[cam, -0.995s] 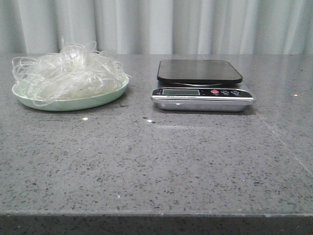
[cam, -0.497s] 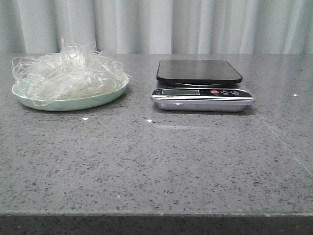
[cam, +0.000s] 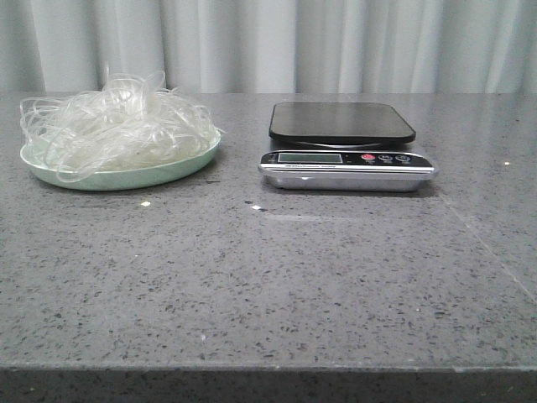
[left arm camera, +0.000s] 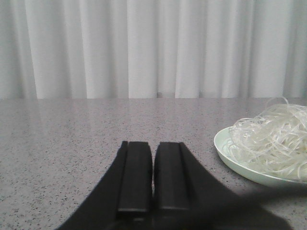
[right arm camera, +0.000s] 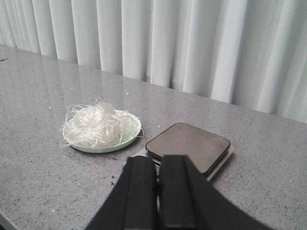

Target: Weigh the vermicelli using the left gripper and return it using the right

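Note:
The vermicelli (cam: 117,124) is a fluffy tangle of thin whitish strands heaped on a pale green plate (cam: 126,176) at the table's back left. It also shows in the left wrist view as vermicelli (left arm camera: 273,141) and in the right wrist view as vermicelli (right arm camera: 98,127). A scale (cam: 344,147) with a black platform stands to the plate's right, nothing on it. My left gripper (left arm camera: 153,146) is shut and empty, low over bare table beside the plate. My right gripper (right arm camera: 159,160) is shut and empty, held back from the scale (right arm camera: 189,146). Neither arm shows in the front view.
White curtains (cam: 268,42) hang behind the grey speckled table (cam: 268,277). The scale's silver front panel (cam: 348,161) carries a display and buttons. A few small crumbs (cam: 145,203) lie in front of the plate.

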You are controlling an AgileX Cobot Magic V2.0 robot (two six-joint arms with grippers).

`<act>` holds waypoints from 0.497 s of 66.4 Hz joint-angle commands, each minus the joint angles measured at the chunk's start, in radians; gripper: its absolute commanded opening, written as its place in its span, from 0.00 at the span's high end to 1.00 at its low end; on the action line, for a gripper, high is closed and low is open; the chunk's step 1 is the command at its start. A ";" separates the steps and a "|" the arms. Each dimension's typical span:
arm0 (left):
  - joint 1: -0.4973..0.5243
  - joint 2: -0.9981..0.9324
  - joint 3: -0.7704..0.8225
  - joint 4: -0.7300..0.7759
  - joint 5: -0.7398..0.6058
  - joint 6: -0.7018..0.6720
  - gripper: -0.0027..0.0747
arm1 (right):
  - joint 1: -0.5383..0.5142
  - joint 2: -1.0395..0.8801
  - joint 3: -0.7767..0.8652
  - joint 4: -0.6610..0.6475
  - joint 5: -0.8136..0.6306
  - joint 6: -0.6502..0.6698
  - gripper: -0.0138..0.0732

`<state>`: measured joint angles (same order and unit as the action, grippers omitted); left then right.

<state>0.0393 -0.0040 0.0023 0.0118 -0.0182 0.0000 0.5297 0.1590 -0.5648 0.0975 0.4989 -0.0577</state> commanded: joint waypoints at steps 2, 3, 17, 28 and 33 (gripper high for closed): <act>0.000 -0.021 0.008 -0.006 -0.085 0.000 0.80 | -0.013 0.003 -0.013 -0.009 -0.079 -0.002 0.64; 0.000 -0.021 0.008 -0.006 -0.085 0.000 0.80 | -0.019 0.001 -0.013 -0.009 -0.080 -0.002 0.64; 0.000 -0.021 0.008 -0.006 -0.085 0.000 0.80 | -0.285 0.001 0.032 -0.083 -0.120 -0.002 0.64; 0.000 -0.021 0.008 -0.006 -0.085 0.000 0.80 | -0.497 0.000 0.169 -0.032 -0.249 -0.002 0.64; 0.000 -0.021 0.008 -0.006 -0.085 0.000 0.80 | -0.544 -0.001 0.239 -0.024 -0.338 -0.002 0.64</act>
<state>0.0393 -0.0040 0.0023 0.0118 -0.0182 0.0000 0.0479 0.1463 -0.3722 0.0596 0.3401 -0.0577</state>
